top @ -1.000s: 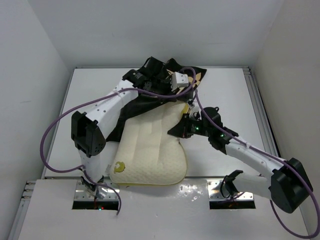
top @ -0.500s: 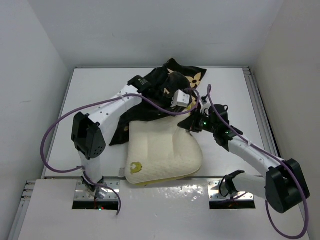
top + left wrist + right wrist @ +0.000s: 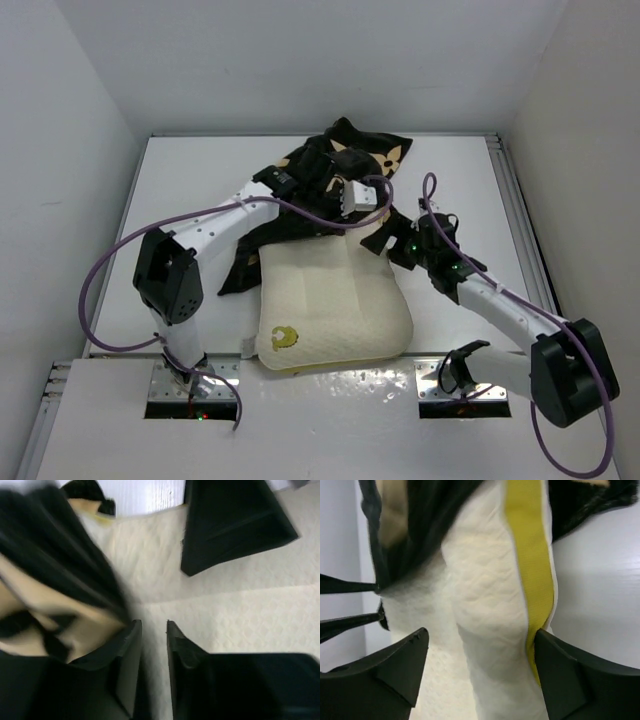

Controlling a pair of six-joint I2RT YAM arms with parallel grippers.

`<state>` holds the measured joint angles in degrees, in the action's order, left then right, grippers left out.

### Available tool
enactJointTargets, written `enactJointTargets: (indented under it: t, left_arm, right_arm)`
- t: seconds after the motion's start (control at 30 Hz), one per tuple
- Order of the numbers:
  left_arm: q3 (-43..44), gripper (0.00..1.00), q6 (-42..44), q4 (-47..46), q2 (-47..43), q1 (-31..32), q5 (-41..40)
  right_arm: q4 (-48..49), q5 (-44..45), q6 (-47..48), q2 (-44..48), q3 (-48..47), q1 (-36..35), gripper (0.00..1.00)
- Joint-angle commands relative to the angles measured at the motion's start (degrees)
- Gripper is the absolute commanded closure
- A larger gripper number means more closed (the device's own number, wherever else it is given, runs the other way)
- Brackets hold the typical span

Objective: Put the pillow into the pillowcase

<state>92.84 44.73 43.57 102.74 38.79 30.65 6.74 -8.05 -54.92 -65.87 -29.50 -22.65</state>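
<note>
Cream pillow [image 3: 335, 305] sits at table's [image 3: 190, 180] near edge, bare tabletop L & R. Long axis approx near-far, emblem [image 3: 283, 335] near-L, far end under black case [image 3: 345, 150]. L gripper [image 3: 154, 625] barely parted, gripping nothing; R gripper [image 3: 480, 632] wide, straddling yellow band [image 3: 530, 555].

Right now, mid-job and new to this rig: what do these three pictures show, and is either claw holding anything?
These are two thin robot arms bolted at the near edge of a white table, each ending in a two-finger claw. The wide picture comes from a camera above and behind them; the other two from cameras on the wrists, looking along each claw's fingers. On the table lies a cream pillow, its far end partly covered by a bunched black pillowcase with tan flowers. The left gripper has its jaws a narrow slit apart, nothing between them. The right gripper stands wide open astride the pillow's edge with the yellow band, not pinching it.
</note>
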Motion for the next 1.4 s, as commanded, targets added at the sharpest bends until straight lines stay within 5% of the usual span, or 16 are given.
enactJointTargets:
  t: [0.0,0.1,0.57,0.67,0.87,1.0,1.2,1.37]
  left_arm:
    - [-1.8,0.73,-9.0,-3.7,-3.0,-0.6,-4.9]
    - [-2.4,0.42,-12.0,-6.0,-3.2,-1.1,-6.0]
    - [0.0,0.20,-17.8,-5.3,-5.9,-6.3,-15.8]
    - [-1.1,0.01,-17.6,-3.7,-7.8,-8.6,-17.8]
    - [-6.1,0.00,-17.4,-3.1,-14.2,-13.1,-19.0]
    - [-12.8,0.00,-18.0,-4.5,-20.3,-16.9,-20.6]
    - [-22.4,0.00,-19.4,-6.7,-29.2,-23.2,-20.1]
    - [-29.3,0.00,-21.0,-7.7,-34.5,-27.5,-16.8]
  right_arm:
    - [-3.9,4.1,3.0,2.7,-3.5,0.2,0.17]
    - [-11.4,7.4,5.5,6.4,-3.1,0.9,0.01]
    - [-41.4,15.1,15.9,23.4,-8.0,7.3,0.01]
    - [-43.7,15.0,14.8,27.2,-5.8,7.3,0.01]
    - [-47.4,13.5,12.2,34.1,-3.3,7.3,0.03]
    - [-49.5,11.1,10.7,38.4,-2.0,7.3,0.16]
    - [-57.1,12.7,9.3,44.2,-2.6,7.3,0.03]
    - [-62.8,13.1,8.3,49.2,-4.6,7.3,0.01]
